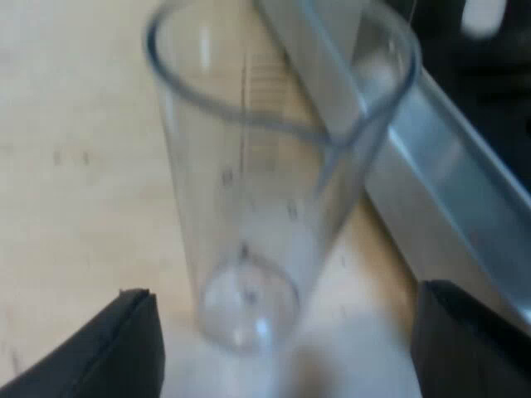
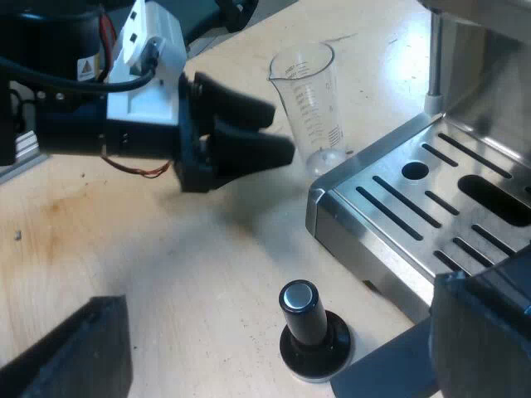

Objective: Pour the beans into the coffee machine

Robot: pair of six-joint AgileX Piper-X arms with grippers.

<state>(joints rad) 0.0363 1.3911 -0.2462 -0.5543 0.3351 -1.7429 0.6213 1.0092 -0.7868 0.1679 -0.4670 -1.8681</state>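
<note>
1. left gripper is right at the glass, one black finger out on each side of it.
2. those fingers are spread wide, with clear gaps to the glass walls on both sides. they touch nothing and grip nothing.
3. the glass stands upright on the table, rim up, with its scale marks running down the wall. you can see clean through to its round base.
4. just beside the glass is the machine, its metal edge running close past the glass wall.
5. from the right wrist view the glass sits on the wood just off the corner of the machine's slotted steel tray, near it but with a sliver of table between.
6. in that same view the left gripper reaches in low over the table, fingertips pointing at the glass and close to its side.
7. right gripper hangs above the table by the machine's front. its fingers are far apart and hold nothing.
8. under it a tamper stands upright on the table, black knob up with a shiny cap, near the tray's front edge and well apart from the glass.
</note>
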